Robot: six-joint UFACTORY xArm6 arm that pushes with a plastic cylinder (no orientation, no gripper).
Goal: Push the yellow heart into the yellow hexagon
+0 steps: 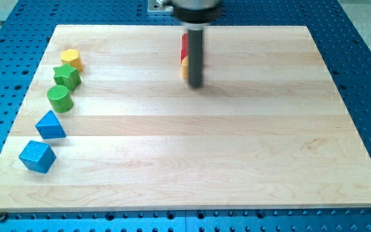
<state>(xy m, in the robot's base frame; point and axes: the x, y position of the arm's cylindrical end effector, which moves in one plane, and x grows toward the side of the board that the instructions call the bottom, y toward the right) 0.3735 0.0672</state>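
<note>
The yellow hexagon (71, 59) sits at the view's upper left of the wooden board (237, 148). A yellow block (184, 67), mostly hidden behind my rod, shows only as a sliver; its shape cannot be made out. A red block (184, 47) sits just above it, also partly hidden. My tip (195, 85) rests on the board just right of and slightly below the yellow sliver, touching or nearly touching it.
Down the left edge below the yellow hexagon lie a green star (66, 77), a green cylinder (60, 98), a blue triangle (50, 124) and a blue cube (37, 156). A blue perforated table (359, 77) surrounds the board.
</note>
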